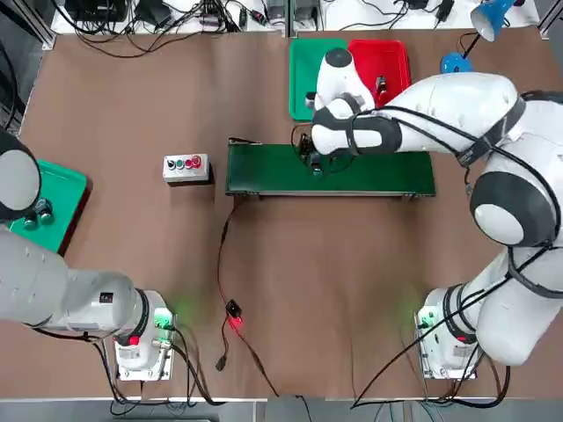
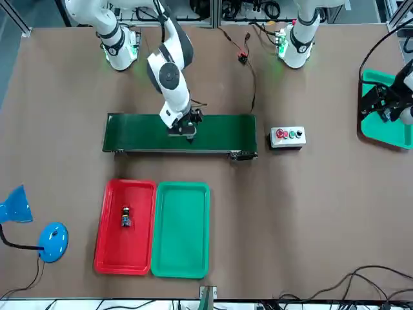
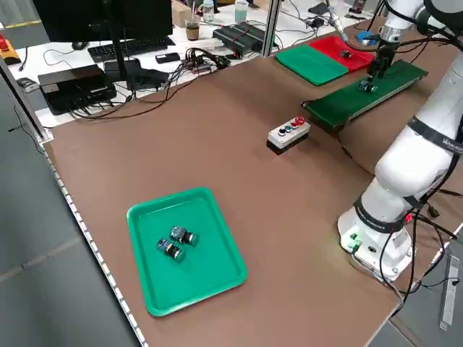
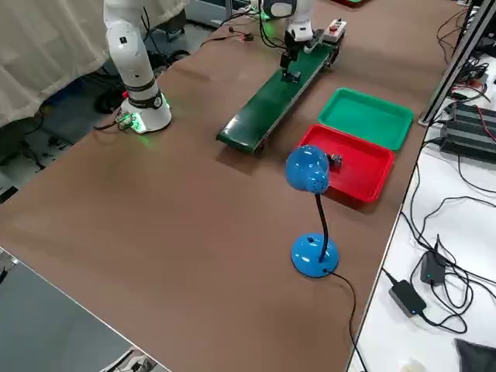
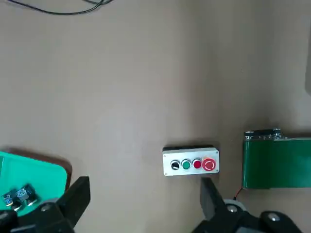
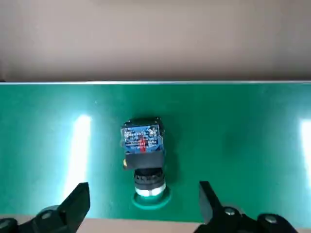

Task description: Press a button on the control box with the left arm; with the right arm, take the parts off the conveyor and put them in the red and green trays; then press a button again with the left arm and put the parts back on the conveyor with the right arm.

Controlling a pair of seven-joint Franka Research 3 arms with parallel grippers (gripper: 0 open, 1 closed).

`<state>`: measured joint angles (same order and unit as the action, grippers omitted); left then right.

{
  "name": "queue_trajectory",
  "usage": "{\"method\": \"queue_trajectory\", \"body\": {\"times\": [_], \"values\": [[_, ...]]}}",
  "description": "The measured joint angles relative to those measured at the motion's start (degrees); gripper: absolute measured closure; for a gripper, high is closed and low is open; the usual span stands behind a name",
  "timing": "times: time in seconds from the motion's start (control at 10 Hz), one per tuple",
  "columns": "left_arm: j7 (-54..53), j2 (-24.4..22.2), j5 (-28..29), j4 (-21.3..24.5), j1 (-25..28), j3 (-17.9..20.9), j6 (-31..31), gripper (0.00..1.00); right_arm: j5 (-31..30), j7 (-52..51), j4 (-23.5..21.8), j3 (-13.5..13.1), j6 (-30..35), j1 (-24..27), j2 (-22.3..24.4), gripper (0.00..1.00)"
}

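Brown tabletop (image 1: 352, 281) carries a red tray (image 2: 113, 248) holding one part (image 2: 126, 218); the green tray (image 2: 181, 229) beside it has none. Right gripper (image 6: 143, 206) hangs open over a part (image 6: 142, 143) on the conveyor (image 1: 378, 173); left gripper (image 5: 146, 204) open too.

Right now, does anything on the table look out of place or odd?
Nothing is spilled or damaged. One oddity: a third green tray holding two parts sits at the robot's far left, away from the red tray and green tray. The open right gripper hovers over a part on the conveyor.
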<state>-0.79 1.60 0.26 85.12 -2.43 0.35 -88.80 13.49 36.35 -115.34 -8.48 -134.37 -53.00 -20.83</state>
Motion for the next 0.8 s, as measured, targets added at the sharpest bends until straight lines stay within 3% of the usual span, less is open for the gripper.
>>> {"method": "queue_trajectory", "body": {"times": [0.4,0.5,0.6,0.8], "values": [[0.00,0.00,0.00,0.00,0.02,0.03,0.00,0.00,0.00,1.02,-0.03,0.00,-4.64,-1.07,-3.32,0.07],[0.00,0.00,0.00,0.00,0.02,0.04,0.00,0.00,0.00,1.46,0.09,0.00,-4.65,-1.19,-3.31,0.13],[0.00,0.00,0.00,0.00,0.02,0.04,0.00,0.00,0.00,1.76,0.14,0.00,-4.65,-1.43,-3.32,0.30],[0.00,0.00,0.00,0.00,0.01,0.03,0.00,0.00,0.00,2.09,0.14,-0.01,-4.65,-1.59,-3.31,0.45]]}}
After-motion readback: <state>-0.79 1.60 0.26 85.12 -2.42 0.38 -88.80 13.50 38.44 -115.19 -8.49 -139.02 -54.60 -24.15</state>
